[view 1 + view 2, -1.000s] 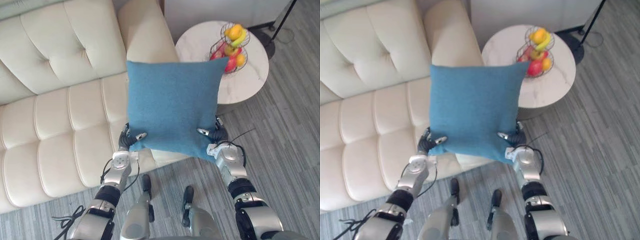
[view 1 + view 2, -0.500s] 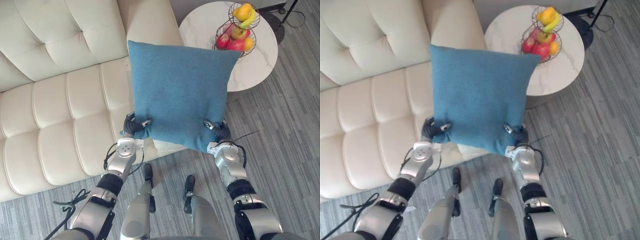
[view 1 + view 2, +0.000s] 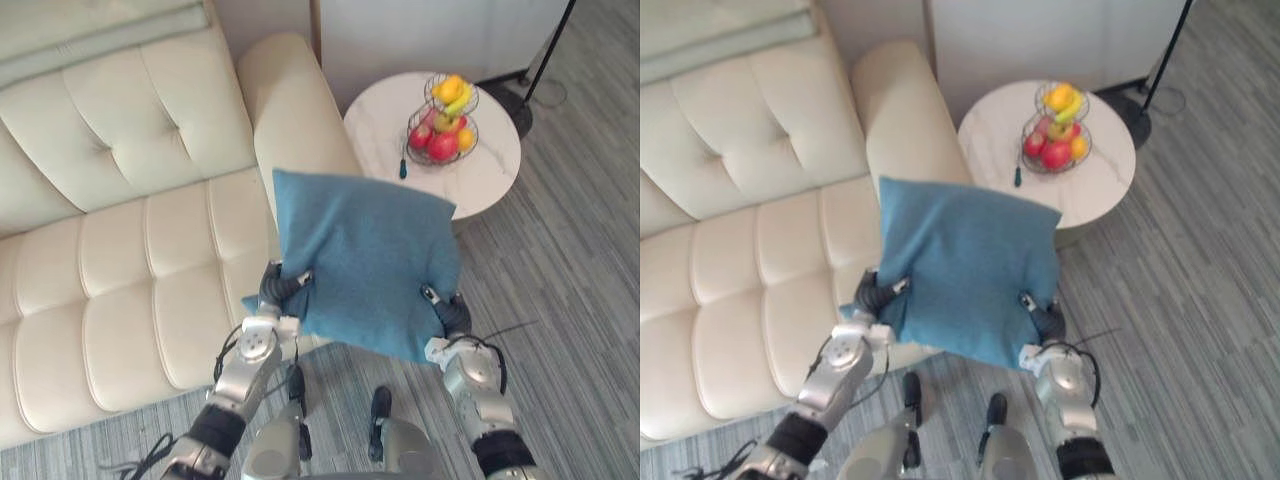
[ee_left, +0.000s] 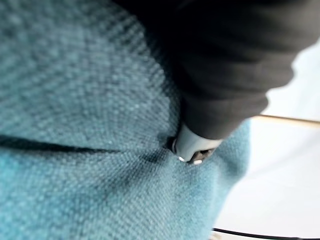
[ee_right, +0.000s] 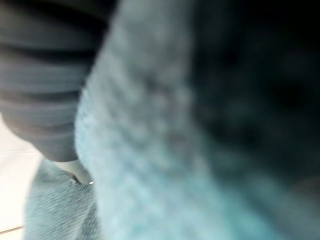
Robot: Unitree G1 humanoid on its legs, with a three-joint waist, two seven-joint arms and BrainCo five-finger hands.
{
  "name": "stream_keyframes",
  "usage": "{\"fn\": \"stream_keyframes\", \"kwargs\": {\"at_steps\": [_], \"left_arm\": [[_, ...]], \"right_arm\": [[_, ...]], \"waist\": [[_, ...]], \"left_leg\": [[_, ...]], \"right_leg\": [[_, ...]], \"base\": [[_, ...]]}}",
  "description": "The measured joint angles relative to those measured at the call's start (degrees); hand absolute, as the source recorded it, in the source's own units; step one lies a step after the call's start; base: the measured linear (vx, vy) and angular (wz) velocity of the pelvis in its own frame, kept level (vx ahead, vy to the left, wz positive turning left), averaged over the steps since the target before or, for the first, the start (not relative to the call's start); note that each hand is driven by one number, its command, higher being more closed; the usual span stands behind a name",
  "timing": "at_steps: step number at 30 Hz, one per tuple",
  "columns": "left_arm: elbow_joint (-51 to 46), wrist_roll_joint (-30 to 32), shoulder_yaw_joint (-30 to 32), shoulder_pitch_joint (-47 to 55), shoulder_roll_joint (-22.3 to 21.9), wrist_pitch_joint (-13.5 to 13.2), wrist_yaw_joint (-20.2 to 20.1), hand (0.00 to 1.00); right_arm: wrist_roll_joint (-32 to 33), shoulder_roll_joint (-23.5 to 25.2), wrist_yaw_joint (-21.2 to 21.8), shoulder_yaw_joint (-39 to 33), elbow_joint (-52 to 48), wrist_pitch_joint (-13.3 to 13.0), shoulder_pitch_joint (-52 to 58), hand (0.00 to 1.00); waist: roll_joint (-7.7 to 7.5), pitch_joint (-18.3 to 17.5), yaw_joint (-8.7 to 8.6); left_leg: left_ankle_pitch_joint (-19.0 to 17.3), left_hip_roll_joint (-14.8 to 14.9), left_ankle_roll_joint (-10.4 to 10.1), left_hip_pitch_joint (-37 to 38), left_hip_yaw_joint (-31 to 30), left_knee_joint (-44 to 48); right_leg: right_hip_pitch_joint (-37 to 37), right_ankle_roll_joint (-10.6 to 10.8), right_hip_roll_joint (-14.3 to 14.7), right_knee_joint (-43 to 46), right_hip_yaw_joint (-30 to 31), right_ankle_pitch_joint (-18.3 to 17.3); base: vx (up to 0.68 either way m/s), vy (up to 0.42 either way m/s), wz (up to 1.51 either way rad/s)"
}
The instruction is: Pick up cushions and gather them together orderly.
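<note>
Cream tufted sofa (image 3: pixel 120 250) takes the left and centre of the frame, its arm at top centre. I hold the blue cushion (image 3: pixel 370 260) in the air at centre frame, in front of the sofa's right end, touching neither the seat nor the floor. Open seat lies to the cushion's left, so my guess is the put-down goes leftward, with my left arm nearer the sofa. The cushion is roughly square with no clear long axis. Its face is toward the camera and it is tilted, the right side lower. The fabric is plain woven, plump, slightly sagging between the grips.

Round white table (image 3: pixel 480 190) is upper right, with a fruit basket (image 3: pixel 443 120) on it, its near edge partly hidden by the cushion.

My left hand (image 3: pixel 280 290) pinches the lower left corner, thumb on the front face. My right hand (image 3: pixel 452 315) clamps the lower right corner the same way.
</note>
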Motion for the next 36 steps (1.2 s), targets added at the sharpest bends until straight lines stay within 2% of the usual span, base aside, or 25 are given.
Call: {"fn": "stream_keyframes", "kwargs": {"at_steps": [5, 11, 16, 17, 18, 19, 20, 21, 22, 23, 25, 26, 27, 28, 29, 31, 32, 33, 34, 35, 36], "left_arm": [[-10.95, 0.06, 0.04, 10.40, -0.17, -0.08, -2.23, 1.00], [-14.94, -0.02, 0.25, 16.39, -0.16, -1.46, -2.93, 1.00], [-14.91, -0.34, 0.25, 16.88, -0.19, -1.52, -3.21, 1.00], [-14.91, -0.64, 0.25, 16.94, -0.21, -1.51, -3.21, 1.00], [-14.91, -1.10, 0.24, 16.94, -0.30, -1.49, -3.21, 1.00], [-14.70, -1.20, 0.18, 16.78, -0.73, -1.43, -3.21, 1.00], [-14.25, -1.51, -0.10, 16.69, -1.58, -1.43, -3.23, 1.00], [-14.04, -1.58, -0.13, 16.68, -1.91, -1.43, -3.23, 1.00], [-13.40, -2.05, -0.27, 16.68, -2.62, -1.43, -3.23, 1.00], [-12.95, -2.19, -0.47, 16.61, -3.18, -1.44, -3.23, 1.00], [-10.66, -2.29, -1.25, 16.04, -5.01, -1.57, -3.25, 1.00], [-8.82, -3.28, -1.84, 15.08, -5.77, -1.66, -3.33, 1.00], [-7.60, -3.74, -2.40, 13.85, -5.36, -1.59, -3.36, 1.00], [-6.86, -4.38, -3.09, 12.26, -4.11, -1.54, -3.57, 1.00], [-6.64, -4.53, -3.23, 11.18, -2.84, -1.43, -3.74, 1.00], [-5.02, -4.46, -3.33, 11.00, -2.55, -1.28, -3.93, 1.00], [-4.36, -4.47, -3.41, 11.16, -2.29, -1.17, -4.03, 1.00], [-4.15, -4.48, -3.41, 11.31, -1.90, -1.06, -4.15, 1.00], [-4.14, -4.41, -3.38, 11.43, -1.42, -1.04, -4.17, 1.00], [-4.15, -4.38, -3.35, 11.43, -0.90, -1.05, -4.18, 1.00], [-4.17, -4.37, -3.35, 11.45, -0.74, -1.06, -4.18, 1.00]], "right_arm": [[-1.70, 1.39, 1.02, 0.13, -9.01, -0.05, 8.39, 1.00], [-3.14, 2.64, 1.26, 1.47, -14.61, -1.56, 13.52, 1.00], [-3.16, 2.55, 1.18, 1.85, -15.04, -1.74, 14.11, 1.00], [-3.17, 2.55, 1.16, 1.83, -15.03, -1.74, 14.08, 1.00], [-3.19, 2.53, 1.07, 1.77, -15.04, -1.75, 14.05, 1.00], [-3.24, 2.53, 0.87, 1.41, -15.04, -1.76, 14.04, 1.00], [-3.30, 2.43, 0.45, 0.66, -14.96, -1.77, 13.33, 1.00], [-3.33, 2.42, 0.22, 0.55, -14.96, -1.76, 13.07, 1.00], [-3.43, 2.39, -0.27, 0.07, -14.96, -1.77, 12.26, 1.00], [-4.01, 2.17, -0.69, -0.36, -14.95, -1.77, 11.64, 1.00], [-5.34, 0.75, -1.73, -1.24, -14.67, -1.77, 11.09, 1.00], [-5.38, 0.46, -2.02, -2.00, -13.58, -1.76, 10.68, 1.00], [-5.39, 1.04, -2.25, -2.48, -12.45, -1.73, 10.27, 1.00], [-5.40, 1.95, -2.35, -3.27, -11.46, -1.73, 9.95, 1.00], [-5.47, 2.76, -2.55, -3.31, -9.92, -1.68, 9.37, 1.00], [-5.54, 3.28, -2.81, -3.23, -7.85, -1.34, 8.98, 1.00], [-5.54, 3.60, -2.89, -3.15, -7.15, -1.08, 8.98, 1.00], [-5.54, 3.79, -2.89, -3.01, -5.98, -1.06, 8.71, 1.00], [-5.52, 3.81, -2.90, -2.78, -4.20, -1.02, 7.92, 1.00], [-5.51, 4.31, -2.92, -2.69, -2.88, -0.88, 7.53, 1.00], [-5.51, 4.63, -2.93, -2.69, -2.71, -0.86, 7.55, 1.00]], "waist": [[1.84, -3.77, -0.07], [1.59, -7.67, 0.20], [1.33, -7.42, 0.58], [1.47, -7.49, 0.92], [1.68, -7.56, 1.04], [1.40, -7.61, 0.71], [0.18, -7.49, 0.60], [0.26, -7.60, 0.59], [-0.05, -7.77, -0.23], [0.75, -8.28, -0.42], [3.57, -9.60, -0.13], [4.00, -9.84, -0.28], [3.12, -9.95, -0.57], [1.65, -9.55, -0.57], [-0.45, -8.75, -0.50], [-0.57, -8.63, -0.43], [-0.52, -8.55, -0.12], [-0.52, -8.31, 0.19], [0.04, -7.59, 0.10], [0.35, -6.69, -0.22], [0.22, -6.44, -0.26]], "left_leg": [[-0.53, 0.17, -0.60, 2.15, -1.21, -0.02], [-0.89, 0.54, -1.10, 2.87, -2.71, 0.04], [-3.11, 0.47, -2.36, -1.82, -6.19, 6.53], [-3.81, 0.70, -2.00, -2.64, -6.19, 6.49], [-5.23, 1.20, -1.57, -3.74, -3.74, 6.68], [-8.24, 2.13, -1.35, -4.75, -0.36, 7.76], [-8.69, 3.31, 1.94, -6.43, 5.31, 10.48], [-8.50, 3.58, 2.57, -6.63, 6.41, 11.30], [-8.14, 5.06, 3.02, -7.30, 8.94, 13.21], [-7.96, 6.62, 1.93, -7.13, 9.90, 14.16], [-5.22, 9.57, -2.96, -4.83, 9.56, 12.06], [-4.39, 8.75, -5.26, -2.71, 8.68, 9.71], [-3.93, 6.82, -4.44, -2.42, 8.45, 9.67], [-5.31, 4.59, -2.83, -2.70, 8.38, 10.71], [-8.04, 2.57, -1.08, -3.62, 8.60, 13.87], [-12.20, 1.83, 0.71, -5.09, 8.53, 19.23], [-14.18, 1.38, 1.19, -4.93, 8.80, 20.95], [-15.45, 0.56, 2.56, -3.83, 9.50, 20.86], [-16.29, 0.46, 3.15, -2.35, 9.79, 20.47], [-16.56, 0.17, 3.57, -0.09, 9.67, 19.04], [-16.50, -0.30, 3.58, 0.97, 9.64, 18.08]], "right_leg": [[3.17, 0.01, 0.41, -1.31, -1.06, 0.07], [4.91, -0.08, 0.98, -1.90, -2.25, 0.13], [4.17, -0.50, 0.44, 1.86, -6.37, -1.71], [3.78, -0.54, 0.65, 2.30, -6.94, -1.80], [3.86, -0.74, 0.61, 2.30, -8.68, -1.50], [4.05, -1.01, -0.51, 1.93, -10.87, -1.16], [3.32, -1.10, -3.41, 1.89, -12.86, -0.92], [3.40, -0.99, -4.06, 1.88, -13.40, -0.86], [3.55, -0.29, -5.39, 1.57, -14.63, -0.43], [3.64, 0.49, -5.79, 1.33, -15.04, 0.07], [4.47, 2.57, -6.04, 0.37, -15.70, 1.36], [5.45, 3.93, -7.18, 0.05, -15.86, 2.15], [5.83, 4.66, -8.90, -0.16, -15.90, 3.16], [6.38, 5.07, -11.13, -0.19, -15.40, 3.87], [6.31, 5.81, -13.97, 1.21, -15.08, 4.42], [4.24, 5.41, -16.67, 7.38, -14.01, 6.39], [1.92, 3.27, -18.50, 12.75, -13.15, 7.94], [-1.57, -1.98, -20.59, 19.04, -11.97, 10.38], [-4.98, -4.53, -20.76, 25.24, -8.83, 9.66], [-8.01, -2.03, -17.37, 32.71, -5.37, 3.10], [-8.70, -1.25, -15.55, 34.17, -4.52, 1.06]], "base": [[-0.02, 0.005, 0.10], [-0.03, -0.003, 0.10], [-0.07, 0.000, 0.42], [-0.10, -0.010, 0.51], [-0.11, -0.006, 0.68], [-0.11, 0.098, 0.90], [-0.07, 0.107, 0.76], [-0.04, 0.170, 0.70], [0.01, 0.094, 0.54], [0.03, 0.178, 0.51], [0.11, 0.289, 0.28], [0.13, 0.324, 0.37], [0.10, 0.343, 0.45], [0.06, 0.336, 0.42], [0.05, 0.338, 0.25], [0.03, 0.343, 0.07], [0.05, 0.440, -0.11], [0.07, 0.376, -0.24], [0.10, 0.401, -0.20], [0.07, 0.247, -0.09], [0.12, 0.304, 0.06]]}}
